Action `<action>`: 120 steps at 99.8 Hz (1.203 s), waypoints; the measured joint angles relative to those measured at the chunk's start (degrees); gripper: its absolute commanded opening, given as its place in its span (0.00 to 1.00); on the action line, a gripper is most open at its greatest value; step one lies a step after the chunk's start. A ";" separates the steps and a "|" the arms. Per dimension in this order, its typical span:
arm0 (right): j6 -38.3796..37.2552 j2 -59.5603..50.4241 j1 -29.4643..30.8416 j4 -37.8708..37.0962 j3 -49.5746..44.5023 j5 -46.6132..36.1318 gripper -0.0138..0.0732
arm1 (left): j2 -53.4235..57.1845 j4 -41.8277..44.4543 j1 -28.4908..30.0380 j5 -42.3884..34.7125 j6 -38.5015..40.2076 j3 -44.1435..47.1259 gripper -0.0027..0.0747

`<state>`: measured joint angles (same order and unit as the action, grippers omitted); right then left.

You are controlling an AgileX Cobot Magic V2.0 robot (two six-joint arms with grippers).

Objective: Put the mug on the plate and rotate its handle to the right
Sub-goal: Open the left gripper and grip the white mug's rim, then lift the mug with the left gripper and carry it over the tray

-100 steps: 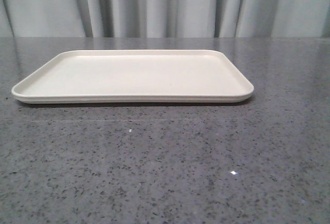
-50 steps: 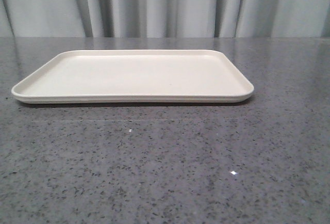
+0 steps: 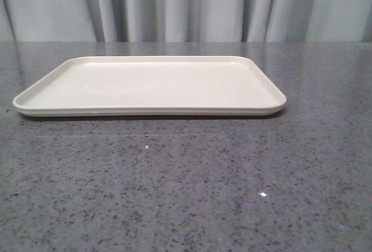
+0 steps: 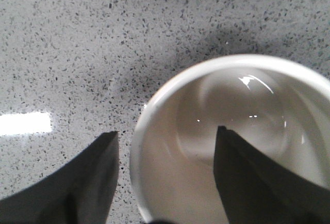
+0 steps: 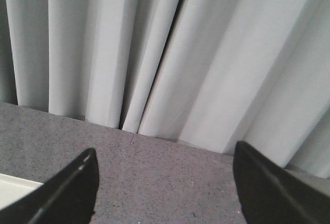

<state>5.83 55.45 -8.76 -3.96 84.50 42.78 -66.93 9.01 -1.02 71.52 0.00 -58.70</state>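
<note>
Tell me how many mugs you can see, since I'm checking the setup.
1. The mug shows only in the left wrist view, on the speckled table, its rim between the left gripper fingers. Others may sit outside the views.

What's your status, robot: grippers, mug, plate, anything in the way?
Left gripper open, one finger inside the mug, one outside its rim. Right gripper open, holding nothing. Plate bare on the table. Nothing blocking.

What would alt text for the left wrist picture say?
A white mug seen from above on a grey speckled table, with the left hand straddling its rim: one dark finger outside, the other inside. The mug looks empty; its handle is out of view.
</note>
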 measured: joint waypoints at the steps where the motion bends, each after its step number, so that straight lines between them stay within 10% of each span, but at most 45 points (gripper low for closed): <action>1: 0.00 0.00 0.00 0.00 0.00 0.00 0.78 | -0.10 0.00 0.00 0.00 0.00 0.00 0.56; 22: 0.00 0.00 0.00 0.00 0.00 0.19 0.78 | -0.09 0.00 0.00 -0.09 0.00 0.02 0.50; 42: 0.00 0.00 0.00 0.00 0.00 0.35 0.78 | -0.09 0.13 0.00 -0.52 0.00 0.02 0.01; 120: 0.00 0.00 0.00 0.00 0.00 1.29 0.78 | 0.02 -3.38 0.00 -1.95 -3.24 -3.53 0.01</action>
<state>5.83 55.45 -8.76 -3.96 84.50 44.08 -66.92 5.63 -1.02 69.57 -3.24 -62.23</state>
